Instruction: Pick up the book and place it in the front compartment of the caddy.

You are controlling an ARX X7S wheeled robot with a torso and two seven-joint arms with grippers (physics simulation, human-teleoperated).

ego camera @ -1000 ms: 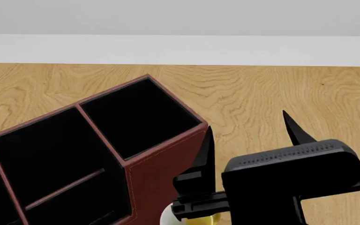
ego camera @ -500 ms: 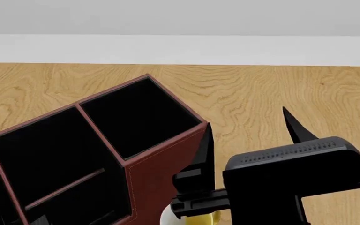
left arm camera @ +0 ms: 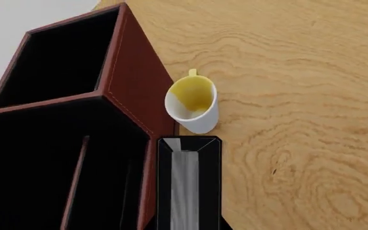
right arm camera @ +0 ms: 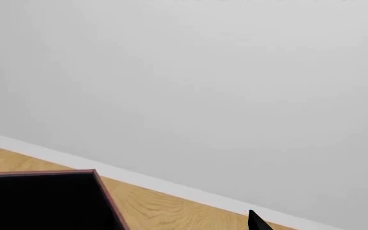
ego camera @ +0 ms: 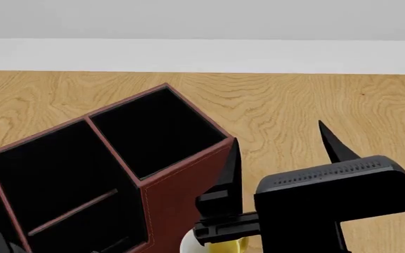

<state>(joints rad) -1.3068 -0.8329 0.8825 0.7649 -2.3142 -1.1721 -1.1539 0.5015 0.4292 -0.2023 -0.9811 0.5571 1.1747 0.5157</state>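
Black book [left arm camera: 185,187], white page edge up: is it over the caddy [left arm camera: 130,96] yet?

No. In the left wrist view it stands upright outside the red wall, just beside it, with the cup [left arm camera: 193,103] close by on the counter [left arm camera: 299,72].

Who has it?

Probably the left arm, since the book sits right under that camera, but the left jaws are hidden, so I cannot tell whether they are clenched. The right jaws in the head view are spread wide and hold nothing, one finger close to the caddy's corner.

So what could go wrong?

Let go here and the book lands on the counter, or on the cup, and tips it. Slide it sideways too low and its bottom edge catches the stitched rim and shoves the caddy. The dividers look narrow too, so a tilted book could jam or drop into the wrong section
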